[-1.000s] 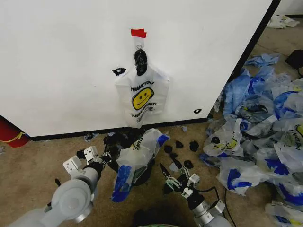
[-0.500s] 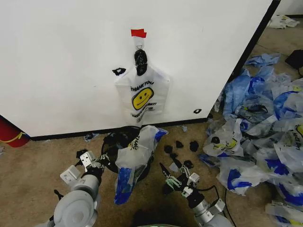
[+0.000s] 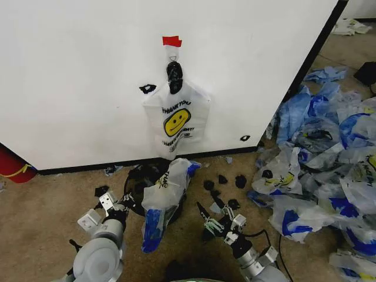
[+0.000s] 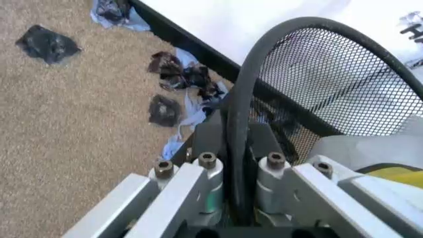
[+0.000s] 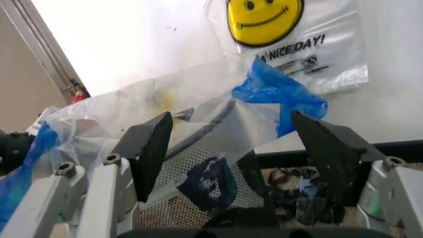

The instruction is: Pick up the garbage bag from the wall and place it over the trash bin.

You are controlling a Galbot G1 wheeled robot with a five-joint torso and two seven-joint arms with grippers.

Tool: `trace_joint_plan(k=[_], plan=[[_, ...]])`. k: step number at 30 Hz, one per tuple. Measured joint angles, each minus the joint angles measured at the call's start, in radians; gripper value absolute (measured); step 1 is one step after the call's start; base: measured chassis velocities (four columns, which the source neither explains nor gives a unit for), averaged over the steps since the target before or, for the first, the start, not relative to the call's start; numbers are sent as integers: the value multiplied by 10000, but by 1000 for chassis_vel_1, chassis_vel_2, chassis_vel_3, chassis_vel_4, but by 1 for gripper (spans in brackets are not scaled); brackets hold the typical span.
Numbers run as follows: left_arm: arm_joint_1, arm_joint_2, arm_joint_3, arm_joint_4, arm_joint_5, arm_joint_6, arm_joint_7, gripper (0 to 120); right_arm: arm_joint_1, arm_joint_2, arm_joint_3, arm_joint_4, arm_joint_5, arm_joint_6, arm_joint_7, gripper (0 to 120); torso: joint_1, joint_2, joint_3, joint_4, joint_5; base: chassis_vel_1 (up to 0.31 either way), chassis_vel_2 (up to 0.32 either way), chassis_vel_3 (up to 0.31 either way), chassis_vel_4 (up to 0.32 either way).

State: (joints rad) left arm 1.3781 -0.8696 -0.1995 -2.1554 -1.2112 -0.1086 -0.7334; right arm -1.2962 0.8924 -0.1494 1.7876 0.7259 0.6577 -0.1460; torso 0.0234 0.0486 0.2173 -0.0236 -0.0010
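One bag (image 3: 163,197) lies draped over the one bin (image 3: 136,182), on the carpet just before the wall (image 3: 76,76); a single like bag (image 3: 175,120) hangs from the hook there. The left gripper (image 3: 114,202) is clamped on the bin's rim, which runs between its fingers (image 4: 210,136) in the wrist view. The right gripper (image 3: 216,222) hovers spread wide and empty, near the bin's other side. Five or so black scraps (image 3: 223,188) dot the floor beside it. Much of the bin is hidden by plastic. A heap of bags (image 3: 320,170) crowds the right; carpet on the left lies open.
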Motion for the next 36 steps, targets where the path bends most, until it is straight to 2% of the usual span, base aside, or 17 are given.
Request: trace_joint_plan(k=[4,22,26,28,32,36], plan=[[28,-221,12,103,335,-42,46,3,28,-7,-37,3,3,-2,2,69,0,0,0,0,0,0,0,0,0],[61,-344,88,304,719,-50,240,3,96,83,-118,7,2,-11,29,70,0,0,0,0,0,0,0,0,0],[57,-308,109,319,901,-44,465,19,109,88,-141,22,2,-20,47,70,0,0,0,0,2,0,0,0,0],[56,-302,109,324,918,-44,485,20,112,88,-144,25,2,-20,50,70,0,0,0,0,3,0,0,0,0],[23,-274,141,390,1048,-42,596,41,173,88,-185,36,5,-24,60,70,0,0,0,0,1,0,0,0,0],[24,-271,149,411,1117,-41,624,52,191,83,-196,36,13,-23,61,70,0,0,0,0,0,0,0,0,0]])
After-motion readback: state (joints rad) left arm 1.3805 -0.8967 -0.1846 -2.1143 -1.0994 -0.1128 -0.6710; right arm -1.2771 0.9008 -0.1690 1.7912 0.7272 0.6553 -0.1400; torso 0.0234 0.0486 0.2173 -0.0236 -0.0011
